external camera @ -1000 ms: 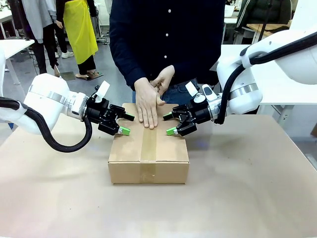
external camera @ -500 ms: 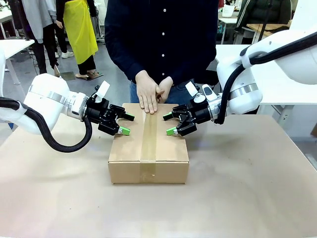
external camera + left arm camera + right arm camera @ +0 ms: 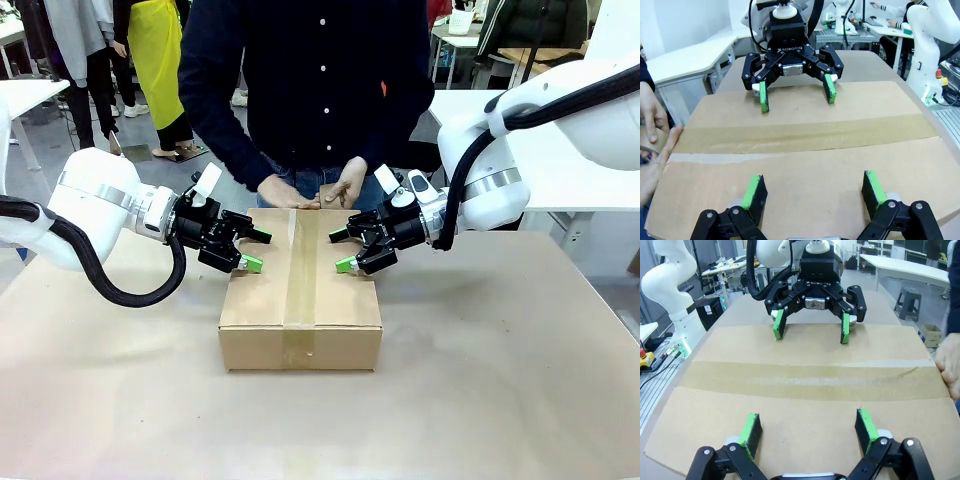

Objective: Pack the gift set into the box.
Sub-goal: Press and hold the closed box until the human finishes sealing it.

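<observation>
Box (image 3: 300, 300) sits at the middle of the table (image 3: 500, 400), closed, its top flaps meeting under a strip of brown tape (image 3: 299, 275) that runs from the far edge over the top and down the near face. Bare tabletop lies on the near side and on both flanks of the carton; the far edge is the crowded one.

My left gripper (image 3: 251, 250) rests over the left part of the lid, fingers spread wide, nothing between them; the lower green pad sits at or just above the cardboard, and I cannot tell whether it touches. My right gripper (image 3: 342, 251) mirrors it over the right part of the lid, likewise spread and empty. The two face each other across the tape with a strip of lid clear between them. In the left wrist view my own fingers (image 3: 756, 192) frame the lid and the opposite gripper (image 3: 795, 95) stands beyond the tape seam; the right wrist view gives the same arrangement reversed, with my fingers (image 3: 751, 427) low and the left gripper (image 3: 811, 325) beyond.

A person in a dark buttoned shirt (image 3: 320, 80) stands at the far side. Both hands, one (image 3: 284, 193) and the other (image 3: 349, 183), are at the far edge of the box, near my fingertips.

Carton condition: plain brown corrugated, corners square, lid flat, the tape smooth with a slight wrinkle near one end. Contents are hidden.
</observation>
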Robot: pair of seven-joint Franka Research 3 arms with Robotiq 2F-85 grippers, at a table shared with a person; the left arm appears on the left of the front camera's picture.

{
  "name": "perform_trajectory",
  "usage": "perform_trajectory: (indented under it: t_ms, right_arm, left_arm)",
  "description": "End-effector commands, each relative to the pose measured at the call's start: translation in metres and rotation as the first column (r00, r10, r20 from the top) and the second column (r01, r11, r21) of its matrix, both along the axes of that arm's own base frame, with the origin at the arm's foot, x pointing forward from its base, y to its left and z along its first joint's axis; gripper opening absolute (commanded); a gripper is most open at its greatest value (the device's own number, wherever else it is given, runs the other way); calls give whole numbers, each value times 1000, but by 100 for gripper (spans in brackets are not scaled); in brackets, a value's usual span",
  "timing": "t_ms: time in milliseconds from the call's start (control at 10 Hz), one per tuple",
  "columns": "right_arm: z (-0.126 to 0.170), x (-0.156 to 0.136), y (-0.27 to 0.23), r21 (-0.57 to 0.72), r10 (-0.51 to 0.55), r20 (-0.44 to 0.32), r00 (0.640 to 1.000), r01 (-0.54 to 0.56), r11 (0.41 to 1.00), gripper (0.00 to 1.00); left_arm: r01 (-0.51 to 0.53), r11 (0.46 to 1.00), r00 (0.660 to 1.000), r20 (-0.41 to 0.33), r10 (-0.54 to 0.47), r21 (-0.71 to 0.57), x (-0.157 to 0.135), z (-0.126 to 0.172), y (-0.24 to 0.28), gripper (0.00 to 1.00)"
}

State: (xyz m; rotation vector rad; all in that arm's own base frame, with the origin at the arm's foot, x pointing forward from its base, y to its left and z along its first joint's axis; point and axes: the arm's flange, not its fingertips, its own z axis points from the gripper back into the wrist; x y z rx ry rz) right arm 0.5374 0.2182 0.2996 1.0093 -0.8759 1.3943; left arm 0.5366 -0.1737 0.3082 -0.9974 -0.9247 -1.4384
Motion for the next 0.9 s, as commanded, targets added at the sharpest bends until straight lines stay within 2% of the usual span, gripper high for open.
perform_trajectory:
  t_ms: [0, 300, 400, 500, 600, 700, 800]
  right_arm:
    - [-1, 0, 0, -1, 2, 8, 1000, -2, 1000, 100]
    - [0, 0, 0, 0, 0, 0, 1000, 0, 1000, 100]
    - [44, -24, -34, 75, -64, 104, 993, 57, 996, 100]
    - [78, -53, -69, 126, -136, 189, 973, 114, 986, 100]
    - [98, -83, -108, 184, -224, 220, 949, 185, 965, 100]
    - [105, -108, -143, 257, -288, 228, 930, 228, 939, 100]
    - [103, -133, -179, 336, -364, 238, 900, 275, 901, 100]
  left_arm:
    - [0, 1000, 1000, -2, 0, 5, -1, -2, 1, 100]
    - [0, 1000, 1000, -2, 0, 5, -1, -2, 1, 100]
    - [0, 1000, 1000, 0, 0, 0, 0, 0, 0, 100]
    - [1, 998, 997, 76, 4, -70, -31, 38, 12, 100]
    - [-20, 991, 993, 116, 35, -129, -60, 63, 36, 100]
    - [-5, 975, 989, 143, 37, -222, -83, 73, 66, 100]
    - [-31, 943, 981, 172, 93, -331, -105, 74, 104, 100]
